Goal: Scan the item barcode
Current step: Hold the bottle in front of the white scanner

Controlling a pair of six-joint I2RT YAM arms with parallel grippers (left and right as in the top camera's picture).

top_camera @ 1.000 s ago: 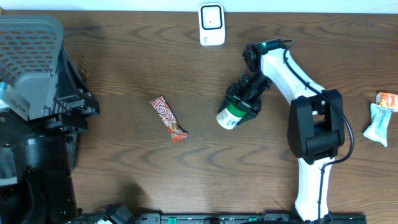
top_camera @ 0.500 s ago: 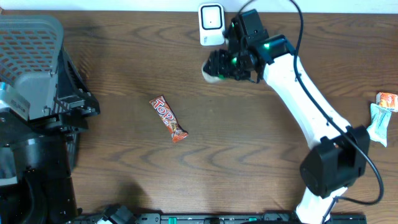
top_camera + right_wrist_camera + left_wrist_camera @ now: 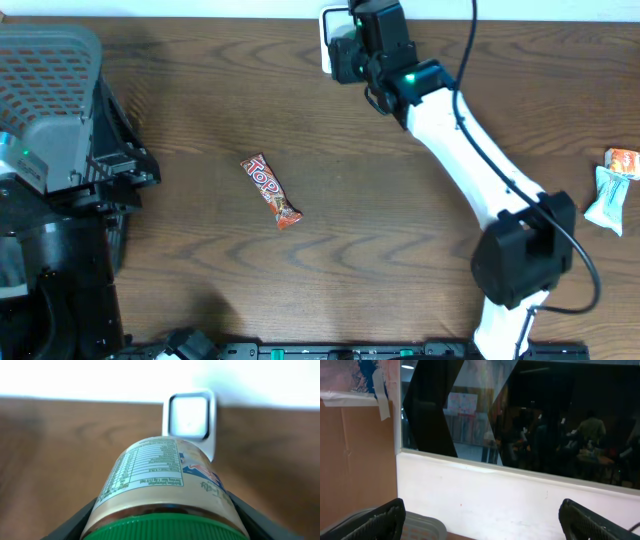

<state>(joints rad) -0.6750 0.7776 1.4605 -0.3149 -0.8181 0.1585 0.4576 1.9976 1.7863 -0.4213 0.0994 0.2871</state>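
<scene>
The right arm (image 3: 470, 170) stretches to the scanner (image 3: 190, 422), the right gripper (image 3: 352, 55) clamped on a jar (image 3: 165, 480) just before it; the left gripper (image 3: 480, 520) gapes wide

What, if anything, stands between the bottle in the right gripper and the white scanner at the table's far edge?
Nothing visible does. In the right wrist view the bottle, clamped in the right gripper, points label-up at the scanner, which rises directly behind it. Only bare table shows around them.

surface: wooden table (image 3: 200, 290) | centre-left: candy bar (image 3: 271, 191) | far edge: white scanner (image 3: 189, 420) | right edge: two packets (image 3: 603, 200)
</scene>
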